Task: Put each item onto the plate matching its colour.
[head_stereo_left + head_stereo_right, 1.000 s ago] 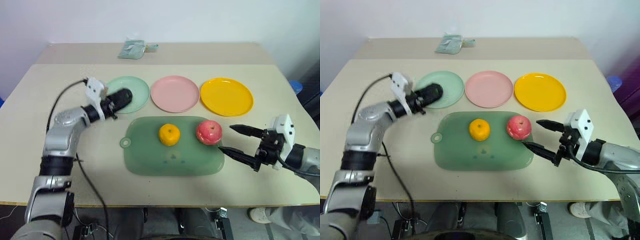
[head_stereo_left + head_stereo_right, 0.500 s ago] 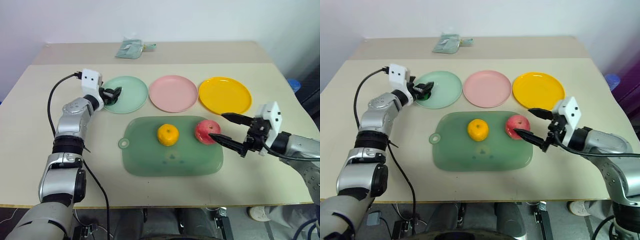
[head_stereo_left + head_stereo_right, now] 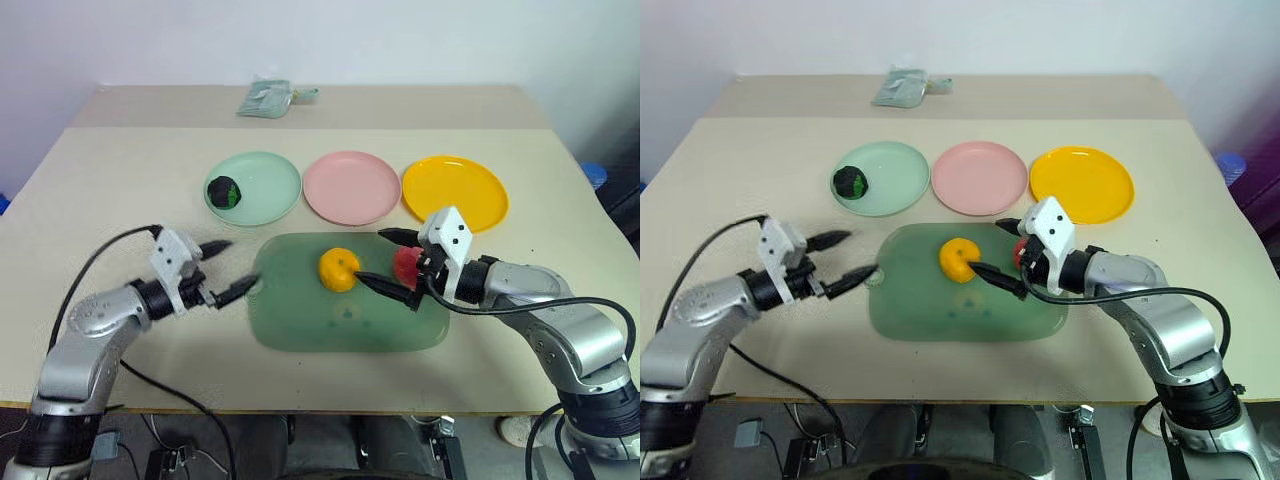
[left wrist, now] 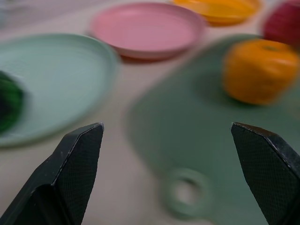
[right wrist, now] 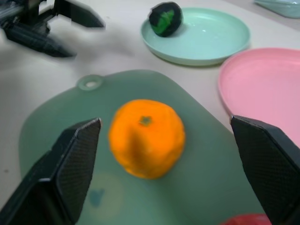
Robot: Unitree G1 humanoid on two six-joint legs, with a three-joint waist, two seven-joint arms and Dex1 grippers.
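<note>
The dark ball (image 3: 222, 191) lay on the mint green plate (image 3: 270, 183), so that item was judged placed. The orange fruit (image 3: 339, 269) and the red apple (image 3: 405, 265) sat on the green tray (image 3: 300, 320) on the bench (image 3: 120, 170), the fruit near the tray's middle, the apple just beside it on the robot's right. The pink plate (image 3: 351, 187) and yellow plate (image 3: 455, 192) carried nothing.

The right gripper (image 3: 390, 266) stood over the tray with its fingers released and spread wide, one finger (image 3: 381, 284) reaching close beside the fruit, and grasped nothing. The apple was partly hidden behind it. The left gripper (image 3: 224, 268) hung at the tray's left edge, fingers spread, empty.

The step in hand was judged to be taking the fruit. Good practice: centre it between both fingers as the right wrist view framed it, lower to its widest part, and close gently, since a round fruit could roll. The apple just beside it should not be nudged.
</note>
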